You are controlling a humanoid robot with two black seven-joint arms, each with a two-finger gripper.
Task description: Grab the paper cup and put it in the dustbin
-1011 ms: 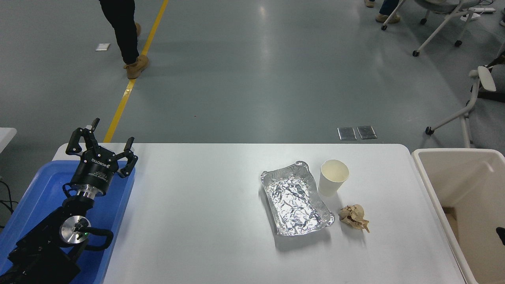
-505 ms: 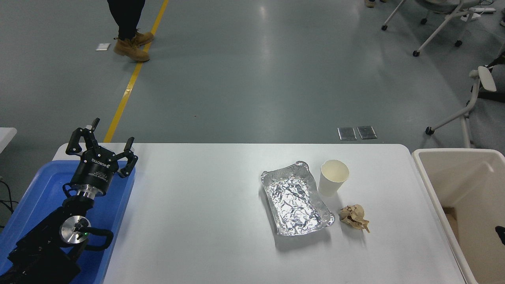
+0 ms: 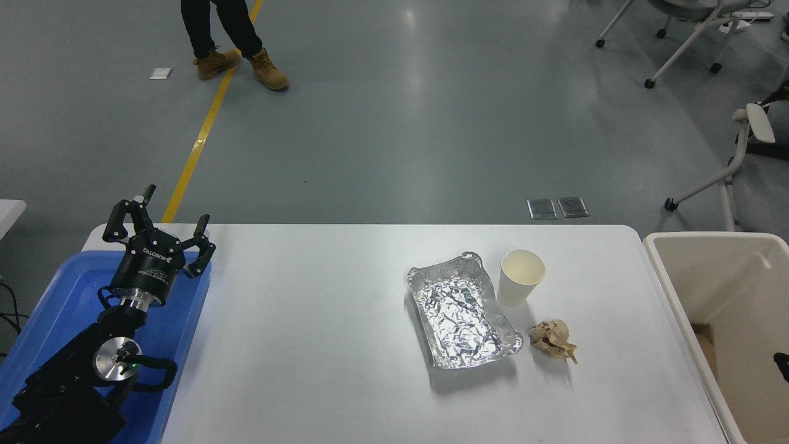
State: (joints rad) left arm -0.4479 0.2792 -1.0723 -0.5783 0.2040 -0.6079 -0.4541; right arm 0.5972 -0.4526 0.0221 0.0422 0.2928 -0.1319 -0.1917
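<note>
The paper cup [image 3: 519, 279] stands upright on the white table [image 3: 320, 345], right of centre. It is white with a cream inside and stands just right of the foil tray's far end. The dustbin [image 3: 678, 302], a large beige bin, stands off the table's right edge. My left gripper [image 3: 177, 203] is parked open and empty over the blue tray at the lower left. Of my right arm only a small black part [image 3: 783, 365] shows at the right edge, over the dustbin and far from the cup.
A crinkled silver foil tray [image 3: 461, 316] lies left of the cup. A crumpled brown paper ball [image 3: 553, 340] lies in front of the cup. A blue plastic tray [image 3: 55, 308] sits under my left arm. A person's legs [image 3: 212, 28] are on the floor beyond the table.
The person on the far floor has walked to the right. The cup, the other things on the table and both arms have not moved.
</note>
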